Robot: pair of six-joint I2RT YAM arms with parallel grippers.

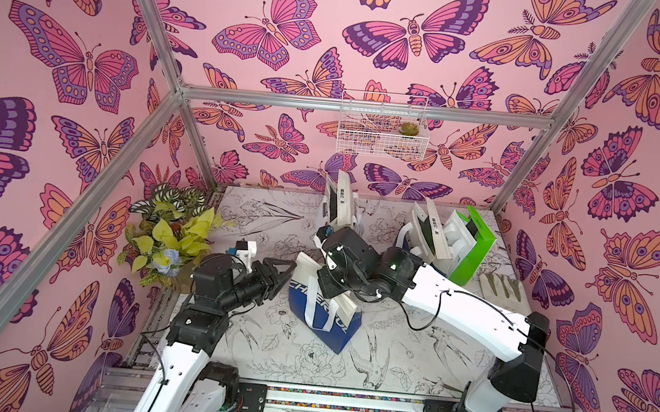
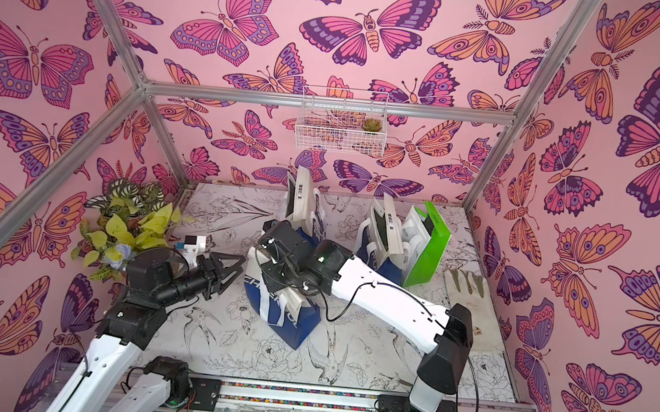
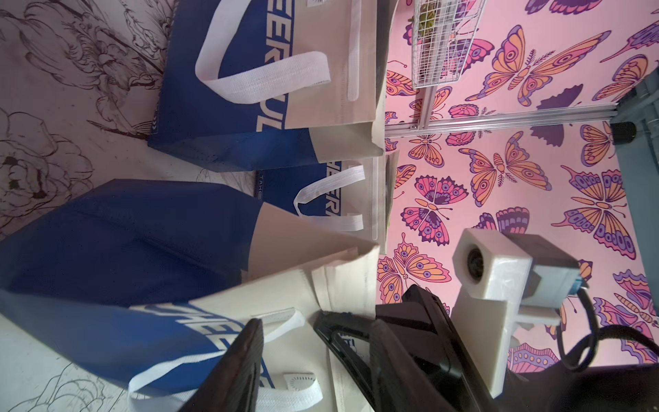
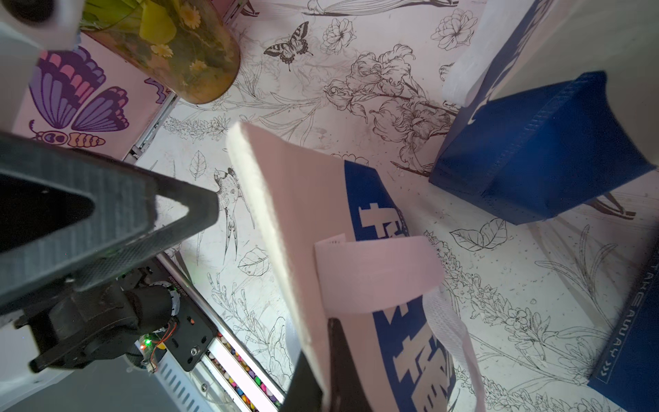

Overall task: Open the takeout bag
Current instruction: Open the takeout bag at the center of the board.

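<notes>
The takeout bag (image 1: 324,319) (image 2: 281,314), blue below and cream above with white strap handles, stands tilted in the middle of the table. My right gripper (image 4: 326,360) reaches down from above and is shut on the bag's cream top edge (image 4: 285,199); in both top views its wrist (image 1: 341,258) hides the jaws. My left gripper (image 1: 289,274) (image 2: 239,268) stands open at the bag's left top corner. In the left wrist view its fingers (image 3: 246,356) straddle the cream upper wall and a handle strap (image 3: 285,396) of the takeout bag (image 3: 142,249).
Two more blue and cream bags (image 1: 341,204) (image 1: 425,234) and a green bag (image 1: 476,247) stand at the back. A pale mat (image 1: 505,290) lies on the right. A leafy plant (image 1: 171,232) sits at the left edge, and a wire basket (image 1: 383,125) hangs on the back wall.
</notes>
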